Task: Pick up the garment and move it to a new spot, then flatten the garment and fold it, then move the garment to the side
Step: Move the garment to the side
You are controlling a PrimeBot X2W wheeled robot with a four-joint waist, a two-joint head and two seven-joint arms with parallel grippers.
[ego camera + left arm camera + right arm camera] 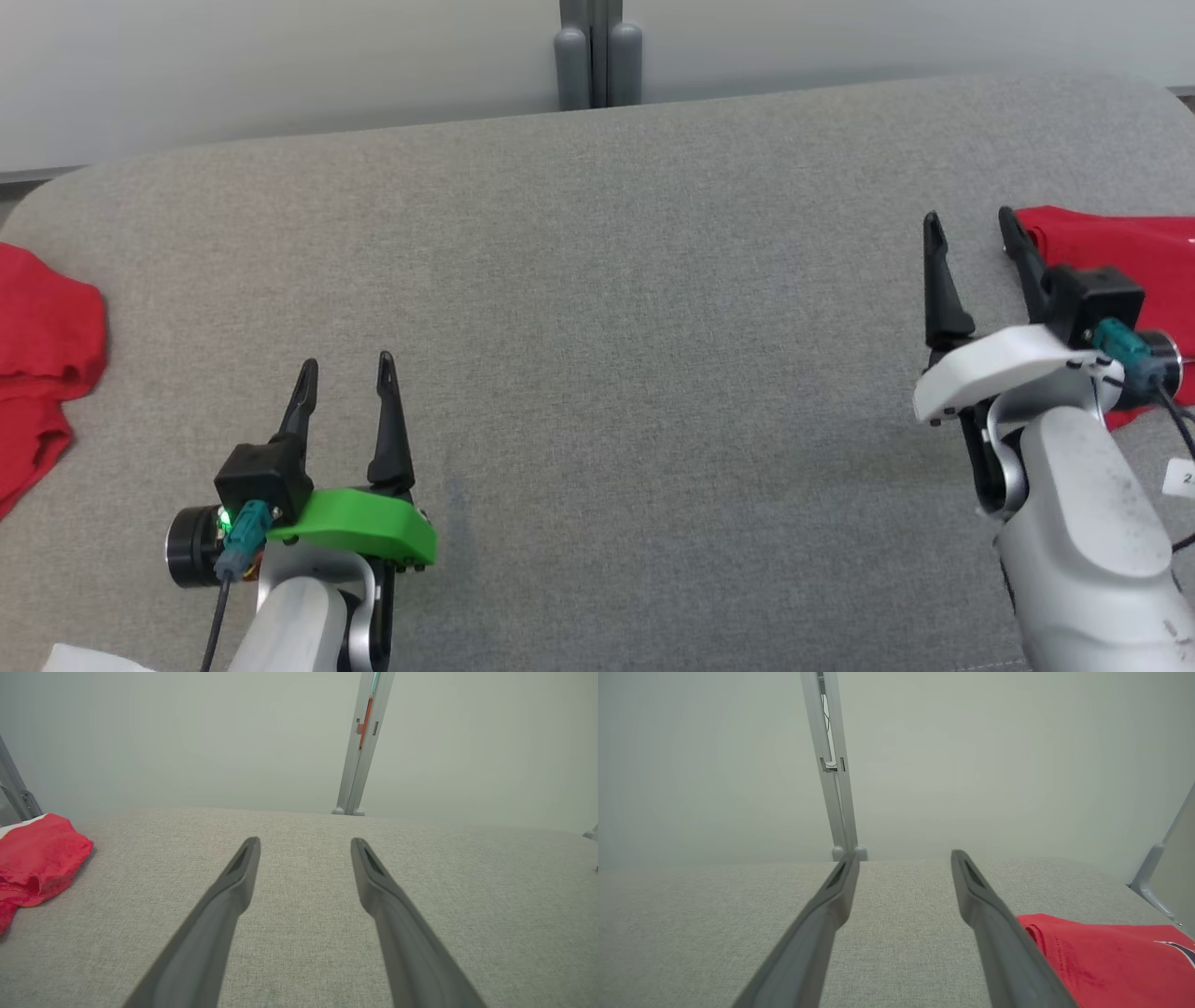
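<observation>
grey woven cloth across the whole table (597, 280), rounded at both far corners, pale wall (280, 65) behind. grey upright post (598, 51) at the middle of the far edge. left gripper (346, 362) at the near left in the head view, green shell (359, 527) at the wrist, two dark fingers pointing away and spread wide, grey cloth showing between them; same wide spread in the left wrist view, holding nothing. right gripper (969, 217) farther out at the right, white shell (1004, 369) at the wrist, fingers likewise wide apart and empty. two red garments, well apart, one at each side of the table. crumpled red garment (42, 345) at the left edge, bunched and rumpled, partly cut off by the frame, well to the left of the left gripper and apart from it; in the left wrist view a soft red heap off to the left of the fingers. flat red garment (1120, 247) at the right edge, lying smooth, with a straight hemmed edge toward the middle of the table and a small dark and white mark on its cloth in the right wrist view. right finger (997, 933) of the right gripper just beside that hemmed edge, crossing in front of it in both views; touching or just clear, not possible to tell.
</observation>
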